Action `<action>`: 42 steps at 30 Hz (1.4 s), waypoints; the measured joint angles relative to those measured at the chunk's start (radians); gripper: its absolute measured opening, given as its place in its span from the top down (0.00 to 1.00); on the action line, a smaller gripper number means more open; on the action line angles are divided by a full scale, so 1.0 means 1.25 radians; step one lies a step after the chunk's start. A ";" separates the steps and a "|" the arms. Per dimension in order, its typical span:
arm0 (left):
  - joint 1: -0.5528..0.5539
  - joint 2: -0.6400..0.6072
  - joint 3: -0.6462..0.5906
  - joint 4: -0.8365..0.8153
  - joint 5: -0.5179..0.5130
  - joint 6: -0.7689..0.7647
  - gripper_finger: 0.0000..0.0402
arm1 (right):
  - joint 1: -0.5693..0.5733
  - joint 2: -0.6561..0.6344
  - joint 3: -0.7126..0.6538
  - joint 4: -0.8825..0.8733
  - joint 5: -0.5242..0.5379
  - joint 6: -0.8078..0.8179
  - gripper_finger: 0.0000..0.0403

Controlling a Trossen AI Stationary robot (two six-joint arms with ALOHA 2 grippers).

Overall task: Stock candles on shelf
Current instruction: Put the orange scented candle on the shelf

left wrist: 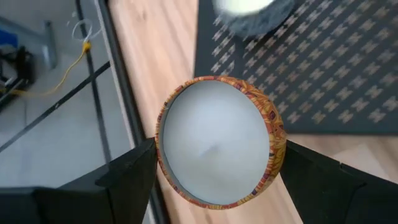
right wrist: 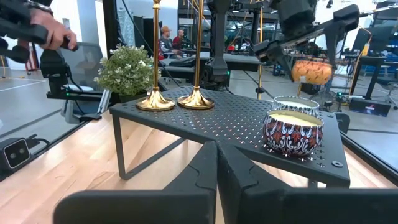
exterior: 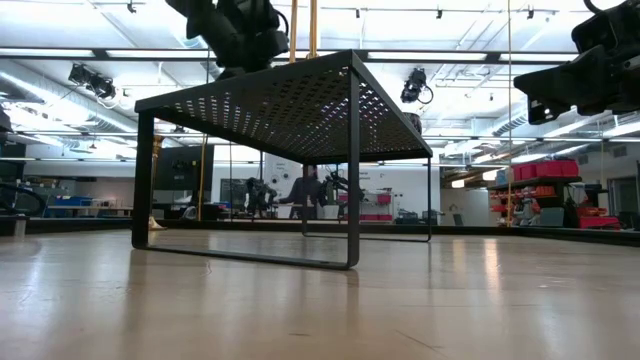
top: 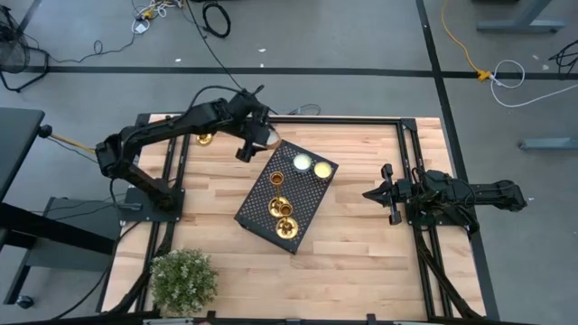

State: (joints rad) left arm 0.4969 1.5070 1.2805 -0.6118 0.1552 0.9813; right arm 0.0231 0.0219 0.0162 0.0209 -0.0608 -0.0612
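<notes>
My left gripper [top: 260, 135] is shut on a round candle tin [left wrist: 217, 149] with an orange patterned wall and white wax, by the far left corner of the black mesh shelf [top: 287, 194]. It also shows in the right wrist view [right wrist: 311, 70]. On the shelf stand two gold candlesticks [top: 275, 208] on their round bases, and two more candle tins [top: 302, 162], [top: 322, 169]. My right gripper [top: 370, 192] is shut and empty, right of the shelf. My left gripper pinches the tin between its two fingers, one on each opposite side of the round wall [left wrist: 160, 155]. The fingers [left wrist: 127, 171] slant down from above and from the table's left. The tin is lifted clear, higher than the shelf top, its wax face toward the wrist.
A third gold base [top: 205, 139] stands on the table under the left arm. A bushy green plant [top: 184, 280] stands at the near left corner. Bare wood lies between the shelf and my right gripper. People show in the room beyond [right wrist: 50, 28].
</notes>
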 joint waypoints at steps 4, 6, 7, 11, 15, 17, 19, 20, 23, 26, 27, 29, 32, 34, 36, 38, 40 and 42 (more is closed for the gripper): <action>-0.014 0.000 -0.010 0.013 0.054 0.029 0.21 | 0.000 0.000 0.000 0.000 0.000 0.000 0.98; -0.024 0.005 -0.010 0.027 0.076 0.047 0.21 | 0.000 0.000 0.000 0.000 0.000 0.000 0.98; -0.030 0.009 -0.010 0.038 0.082 0.049 0.21 | 0.000 0.000 0.000 0.000 0.000 0.000 0.98; -0.043 0.027 -0.009 0.056 0.101 0.050 0.21 | 0.000 0.000 0.000 0.000 0.000 0.000 0.98; -0.047 0.051 -0.010 0.059 0.098 0.050 0.21 | 0.000 0.000 0.000 0.000 0.000 0.000 0.98; -0.048 0.061 -0.010 0.060 0.096 0.050 0.21 | 0.000 0.000 0.000 0.000 0.000 0.000 0.98; -0.050 0.071 -0.010 0.069 0.092 0.050 0.21 | 0.000 0.000 0.000 0.000 0.000 0.000 0.98; -0.050 0.075 -0.010 0.073 0.092 0.050 0.21 | 0.000 0.000 0.000 0.000 0.000 0.000 0.98; -0.051 0.078 -0.010 0.085 0.092 0.050 0.21 | 0.000 0.000 0.000 0.000 0.000 0.000 0.98; -0.056 0.087 -0.010 0.101 0.092 0.050 0.21 | 0.000 0.000 0.000 0.000 0.000 0.000 0.98; -0.056 0.088 -0.010 0.097 0.092 0.049 0.21 | 0.000 0.000 0.000 0.000 0.000 0.000 0.98; -0.056 0.088 -0.010 0.099 0.092 0.049 0.21 | 0.000 0.000 0.000 0.000 0.000 0.000 0.98; -0.056 0.090 -0.010 0.099 0.092 0.045 0.21 | 0.000 0.000 0.000 0.000 0.000 0.000 0.98; -0.056 0.090 -0.010 0.100 0.092 0.045 0.21 | 0.000 0.000 0.000 0.000 0.000 0.000 0.98; -0.056 0.090 -0.010 0.100 0.092 0.041 0.21 | 0.000 0.000 0.000 0.000 0.000 0.000 0.98; -0.056 0.090 -0.010 0.100 0.092 0.034 0.21 | 0.000 0.000 0.000 0.000 0.000 0.000 0.98; -0.056 0.090 -0.010 0.100 0.087 0.020 0.21 | 0.000 0.000 0.000 0.000 0.000 0.000 0.98; -0.056 0.090 -0.010 0.100 0.082 0.020 0.21 | 0.000 0.000 0.000 0.000 0.000 0.000 0.98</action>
State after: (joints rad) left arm 0.4274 1.6196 1.2686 -0.4864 0.2577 1.0061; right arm 0.0234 0.0222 0.0162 0.0212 -0.0605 -0.0612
